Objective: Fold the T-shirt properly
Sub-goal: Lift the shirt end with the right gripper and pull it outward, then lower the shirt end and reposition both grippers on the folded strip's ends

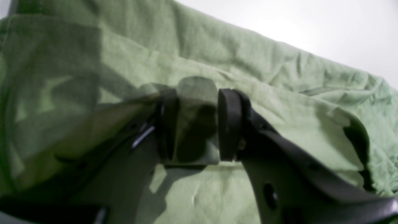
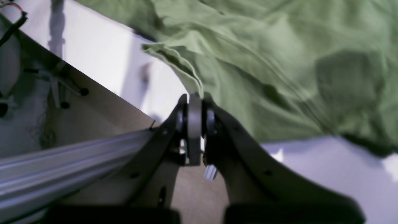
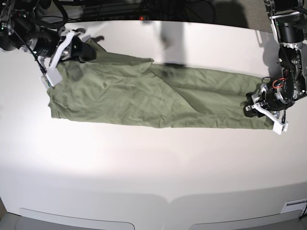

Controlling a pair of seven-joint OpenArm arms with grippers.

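The sage-green T-shirt [image 3: 158, 100] lies folded into a long wrinkled strip across the white table. At its far left corner, on the left of the base view, my right gripper [image 3: 88, 51] is shut on it. In the right wrist view a folded edge of the T-shirt [image 2: 279, 62] runs straight into the right gripper [image 2: 195, 96]. At the strip's right end is my left gripper [image 3: 254, 106]. The left wrist view shows the T-shirt [image 1: 248, 62] lying below the parted fingers of the left gripper [image 1: 197, 93], with nothing held between them.
The white table [image 3: 153, 163] stretches wide in front of the shirt. Its far left edge and an aluminium rail [image 2: 62, 155] sit close beside my right gripper. Dark cables and equipment [image 3: 120, 7] line the back edge.
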